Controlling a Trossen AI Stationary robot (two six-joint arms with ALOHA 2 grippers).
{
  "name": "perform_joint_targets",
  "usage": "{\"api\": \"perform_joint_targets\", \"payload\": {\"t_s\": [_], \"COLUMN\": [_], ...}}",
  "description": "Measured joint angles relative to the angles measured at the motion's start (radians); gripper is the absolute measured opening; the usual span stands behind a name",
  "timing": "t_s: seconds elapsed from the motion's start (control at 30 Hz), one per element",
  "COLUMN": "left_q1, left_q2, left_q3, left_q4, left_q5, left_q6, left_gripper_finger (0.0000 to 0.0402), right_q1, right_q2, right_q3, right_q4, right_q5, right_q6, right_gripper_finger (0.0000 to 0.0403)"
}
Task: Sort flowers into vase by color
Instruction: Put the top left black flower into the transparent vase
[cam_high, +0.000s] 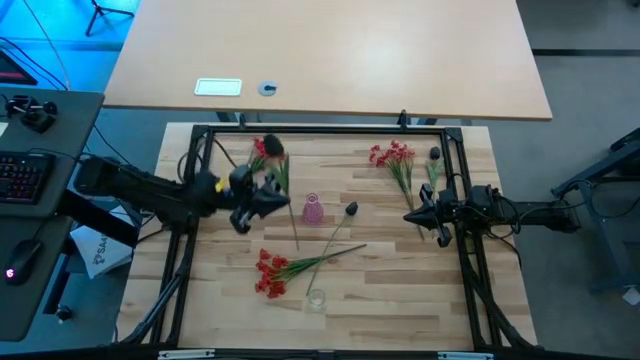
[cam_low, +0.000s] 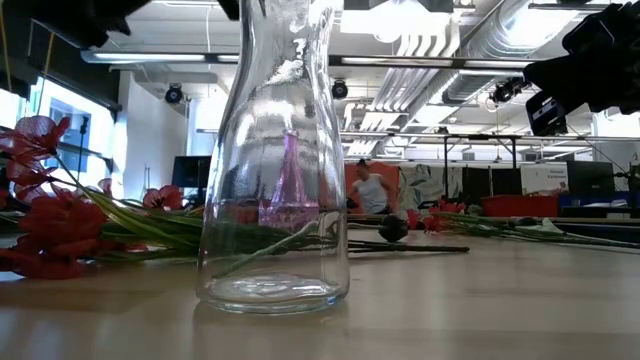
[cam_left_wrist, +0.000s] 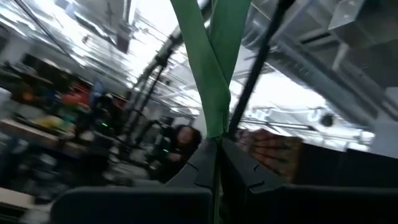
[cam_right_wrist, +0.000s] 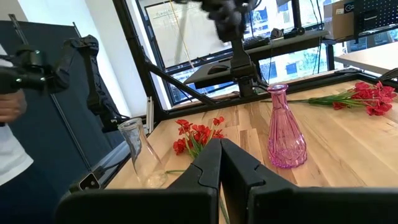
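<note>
My left gripper is raised over the table's left half, left of the pink vase, and shut on a flower stalk. A dark bloom tops that stalk. My right gripper is shut at the right, by the lower stalk ends of a red bunch and a dark bloom lying on the table. Another red bunch and a dark bloom lie in the middle. A clear vase stands near the front edge. My left gripper pinches the stalk partway along its length between its two fingers. Green leaves and a dark stalk stand out past the fingertips, and a thin lower end trails out on the other side. The bloom is lifted clear of the table. I cannot tell whether my right gripper touches the stalk ends beside its fingers.
A black metal frame runs round the wooden work area. The clear vase stands close before the low camera, with the pink vase behind it. A second table with a small card stands beyond the frame.
</note>
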Motion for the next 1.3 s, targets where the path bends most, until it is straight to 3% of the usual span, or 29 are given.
{"api": "perform_joint_targets", "payload": {"t_s": [0.27, 0.4, 0.63, 0.9, 1.3], "left_q1": [-0.303, -0.378, -0.445, -0.456, -0.472], "left_q2": [0.114, 0.22, 0.384, 0.467, 0.469], "left_q3": [0.036, 0.132, 0.276, 0.287, 0.287], "left_q4": [0.019, 0.02, 0.022, 0.017, -0.05], "left_q5": [-0.357, -0.457, -0.482, -0.562, -0.457], "left_q6": [0.163, 0.264, 0.272, 0.347, 0.475], "left_gripper_finger": [0.0, 0.0, 0.0, 0.0, 0.0], "right_q1": [0.0, 0.0, 0.0, 0.0, 0.0], "right_q2": [0.0, 0.0, 0.0, 0.0, 0.0], "right_q3": [0.0, 0.0, 0.0, 0.0, 0.0], "right_q4": [0.0, 0.0, 0.0, 0.0, 0.0], "right_q5": [0.0, 0.0, 0.0, 0.0, 0.0], "right_q6": [0.0, 0.0, 0.0, 0.0, 0.0], "right_gripper_finger": [0.0, 0.0, 0.0, 0.0, 0.0]}}
